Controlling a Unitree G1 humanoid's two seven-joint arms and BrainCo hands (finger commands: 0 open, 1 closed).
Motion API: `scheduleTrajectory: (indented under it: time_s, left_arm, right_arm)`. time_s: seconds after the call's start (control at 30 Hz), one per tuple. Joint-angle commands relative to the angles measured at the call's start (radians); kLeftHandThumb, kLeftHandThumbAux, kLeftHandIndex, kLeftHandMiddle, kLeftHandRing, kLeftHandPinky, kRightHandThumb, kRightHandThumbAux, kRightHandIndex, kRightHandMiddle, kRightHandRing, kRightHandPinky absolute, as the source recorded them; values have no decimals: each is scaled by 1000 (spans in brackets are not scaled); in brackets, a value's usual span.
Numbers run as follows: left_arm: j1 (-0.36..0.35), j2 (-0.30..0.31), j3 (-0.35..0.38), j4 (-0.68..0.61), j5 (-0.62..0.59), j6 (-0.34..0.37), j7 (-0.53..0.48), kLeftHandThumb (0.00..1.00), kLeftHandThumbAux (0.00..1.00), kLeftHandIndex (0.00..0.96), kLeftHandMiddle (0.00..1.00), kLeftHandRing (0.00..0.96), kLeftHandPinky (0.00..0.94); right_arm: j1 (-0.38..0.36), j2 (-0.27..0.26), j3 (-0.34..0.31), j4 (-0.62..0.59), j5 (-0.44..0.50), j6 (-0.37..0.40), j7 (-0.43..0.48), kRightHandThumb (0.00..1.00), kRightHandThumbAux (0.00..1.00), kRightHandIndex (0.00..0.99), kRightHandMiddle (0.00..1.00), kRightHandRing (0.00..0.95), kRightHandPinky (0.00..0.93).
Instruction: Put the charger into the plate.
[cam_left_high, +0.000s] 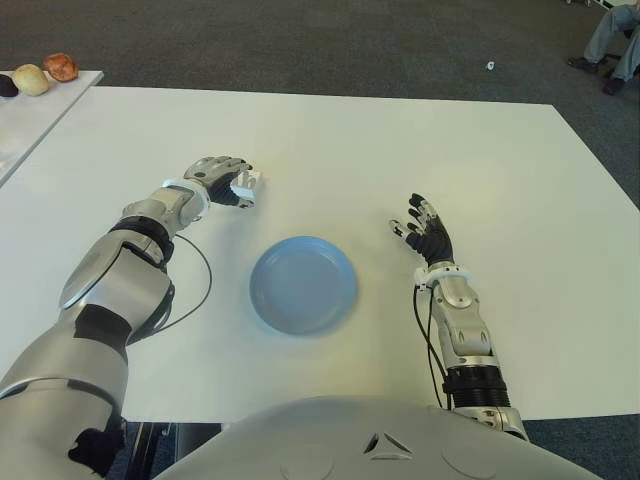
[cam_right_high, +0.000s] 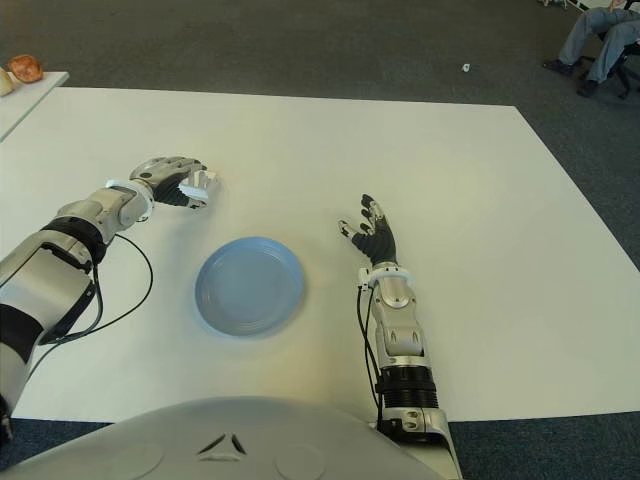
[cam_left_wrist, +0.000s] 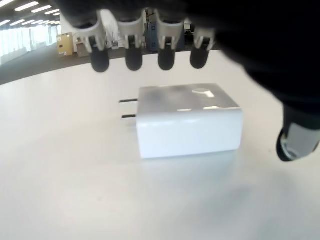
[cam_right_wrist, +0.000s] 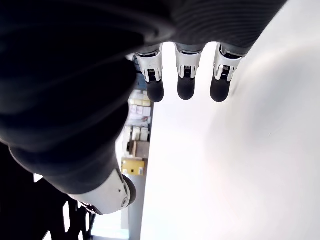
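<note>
You see the white charger (cam_left_wrist: 187, 120) lying flat on the white tabletop (cam_left_high: 420, 150), its two prongs sticking out sideways, at about 10 o'clock from the blue plate (cam_left_high: 303, 284) and clearly apart from it. Your left robot hand (cam_left_high: 225, 180) is arched over the charger: in the left wrist view four fingertips (cam_left_wrist: 134, 59) hang above its far edge and the thumb tip sits off to one side, and none of them touches the white body, so the hand is spread loosely around it and holds nothing. From the head cameras most of the charger shows between the fingertips and the thumb.

The plate sits near the middle of the tabletop, close to the robot's torso, with nothing in it.

Your right robot hand (cam_left_high: 425, 232) shows at about 3 o'clock from the plate, palm facing left with fingers relaxed and spread, holding nothing. You cannot tell whether it touches the tabletop.

At 11 o'clock, a second white surface (cam_left_high: 40, 110) carries a few small rounded items (cam_left_high: 45, 72), cut off by the frame and too small to identify. A person's legs (cam_left_high: 612, 40) are clipped at the 1 o'clock corner.
</note>
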Motion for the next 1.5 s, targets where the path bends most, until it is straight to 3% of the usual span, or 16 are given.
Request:
scheduleTrajectory:
  time_s: [0.03, 0.9, 1.5]
  left_arm:
    - [28, -10, 5, 6, -6, 13, -17, 140, 437, 0, 0, 0, 30]
    - [92, -40, 47, 10, -54, 47, -67, 143, 469, 0, 0, 0, 78]
    - [78, -34, 12, 8, -31, 57, -73, 119, 482, 0, 0, 0, 50]
  right_arm:
    - [11, 1, -3, -8, 12, 26, 2, 6, 851, 0, 5, 2, 52]
    - [55, 1, 7, -80, 9, 42, 8, 4, 849, 0, 10, 8, 54]
    - [68, 6, 20, -121, 0, 70, 2, 0, 851, 0, 11, 9, 59]
